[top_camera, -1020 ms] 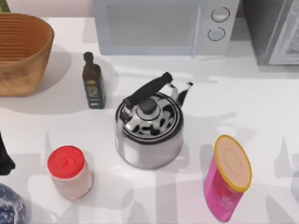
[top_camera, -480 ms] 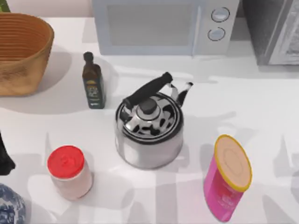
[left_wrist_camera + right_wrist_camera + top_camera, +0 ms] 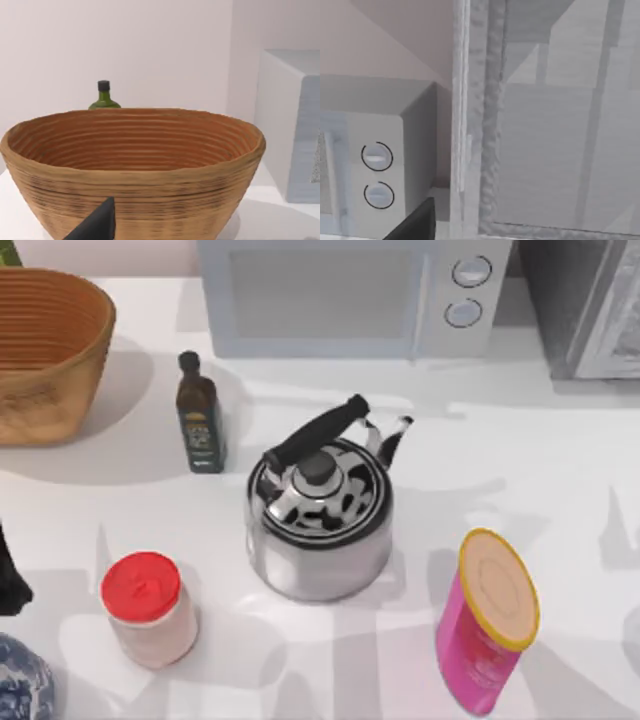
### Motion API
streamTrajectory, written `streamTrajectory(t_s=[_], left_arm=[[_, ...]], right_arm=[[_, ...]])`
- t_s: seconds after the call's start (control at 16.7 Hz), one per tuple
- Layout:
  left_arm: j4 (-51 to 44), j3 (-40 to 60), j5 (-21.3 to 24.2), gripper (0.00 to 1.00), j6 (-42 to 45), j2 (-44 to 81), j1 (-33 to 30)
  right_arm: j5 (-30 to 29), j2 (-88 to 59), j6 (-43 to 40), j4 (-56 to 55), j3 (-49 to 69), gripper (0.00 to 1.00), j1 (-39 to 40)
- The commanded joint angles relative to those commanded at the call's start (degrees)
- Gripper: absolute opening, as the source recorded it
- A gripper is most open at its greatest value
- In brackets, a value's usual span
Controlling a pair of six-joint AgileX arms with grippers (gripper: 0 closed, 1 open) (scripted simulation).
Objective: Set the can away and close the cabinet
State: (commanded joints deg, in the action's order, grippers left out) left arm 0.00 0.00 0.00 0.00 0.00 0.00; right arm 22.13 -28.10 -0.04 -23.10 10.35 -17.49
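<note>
A white table lay under the overhead camera, with a pale wall behind it. A white microwave with two round dials stood along the far edge. A grey cabinet stood just beside the microwave, at the table's far right corner.

A woven basket occupied the far left. A dark oil bottle stood upright between the basket and the centre. A steel kettle with a black handle and a black-and-white patterned lid held the middle of the table. A pale jar with a red lid stood near its left. A pink canister with a yellow-rimmed tan lid stood near the kettle's right. Part of a blue-and-white vessel showed at the near left corner.

The left gripper hung close in front of the basket's outer wall, with a green bottle standing beyond the far rim. Whether it was open or closed could not be told.

The right gripper was raised near the cabinet's pale vertical edge, with the microwave dials to one side. Its state likewise could not be told.

Where the can lay could not be told from these views, nor whether the cabinet door stood open.
</note>
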Motion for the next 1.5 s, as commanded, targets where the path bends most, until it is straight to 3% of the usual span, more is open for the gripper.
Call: streamTrajectory(t_s=[0.42, 0.72, 0.96, 1.5], left_arm=[[0.0, 0.0, 0.0, 1.0, 0.0, 0.0, 0.0], [0.0, 0.0, 0.0, 1.0, 0.0, 0.0, 0.0], [0.0, 0.0, 0.0, 1.0, 0.0, 0.0, 0.0], [0.0, 0.0, 0.0, 1.0, 0.0, 0.0, 0.0]], right_arm=[[21.1, -34.6, 0.1, -26.2, 7.4, 1.0, -24.7], [32.0, -53.8, 0.7, -40.6, 10.0, 1.0, -37.5], [35.8, -60.6, 1.3, -45.6, 10.7, 1.0, -41.2], [36.4, -60.2, 1.2, -42.3, 14.1, 1.0, -41.6]])
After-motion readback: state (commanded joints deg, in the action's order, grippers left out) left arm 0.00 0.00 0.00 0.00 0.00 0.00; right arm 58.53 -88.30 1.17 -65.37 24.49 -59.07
